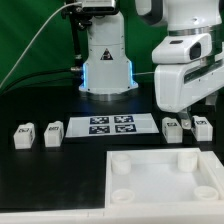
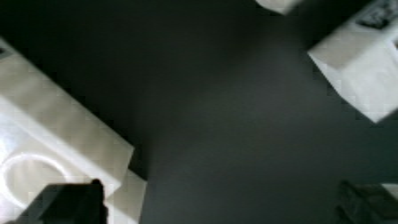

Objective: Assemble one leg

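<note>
Four small white legs with tags stand in a row on the black table: two on the exterior view's left [image 1: 23,136] [image 1: 52,131] and two on its right [image 1: 172,127] [image 1: 201,127]. My gripper [image 1: 185,114] hangs just above and behind the two right legs, touching neither. In the wrist view the gripper [image 2: 214,206] is open and empty, with dark fingertips [image 2: 63,205] wide apart over bare table. Two blurred white legs [image 2: 361,66] [image 2: 288,5] show at that picture's edge.
The large white square part [image 1: 165,188] with round corner sockets lies at the front; it also shows in the wrist view [image 2: 54,125]. The marker board [image 1: 111,125] lies between the leg pairs. The robot base [image 1: 107,65] stands behind it.
</note>
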{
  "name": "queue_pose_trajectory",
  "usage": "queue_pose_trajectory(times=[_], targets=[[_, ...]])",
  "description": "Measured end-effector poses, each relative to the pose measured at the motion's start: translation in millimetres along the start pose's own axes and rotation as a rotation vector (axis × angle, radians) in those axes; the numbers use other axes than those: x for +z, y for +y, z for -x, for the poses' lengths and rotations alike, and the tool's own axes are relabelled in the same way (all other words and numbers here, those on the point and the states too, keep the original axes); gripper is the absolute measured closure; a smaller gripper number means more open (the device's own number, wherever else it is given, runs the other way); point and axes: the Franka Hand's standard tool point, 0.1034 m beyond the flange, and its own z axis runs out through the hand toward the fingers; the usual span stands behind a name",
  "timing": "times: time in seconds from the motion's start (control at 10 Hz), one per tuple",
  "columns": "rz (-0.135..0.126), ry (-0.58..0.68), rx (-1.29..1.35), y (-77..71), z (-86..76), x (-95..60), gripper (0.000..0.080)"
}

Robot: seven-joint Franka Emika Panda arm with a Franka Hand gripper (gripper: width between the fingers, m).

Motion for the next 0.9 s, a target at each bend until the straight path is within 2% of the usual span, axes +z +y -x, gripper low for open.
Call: queue_pose_trajectory(times=[0.3,0.4,0.7,0.9], targets=[[-0.016,0.003,0.319,-3.7,-1.1,0.6,0.0151],[-0.026,-0.004,0.474,-13.8,-1.2,2.5,0.0151],[-0.041,-0.02,0.718,-44.9,-4.2,8.7,0.0151],[-0.045,-0.027,0.685,-49.5,0.3,17.3,0.0151]])
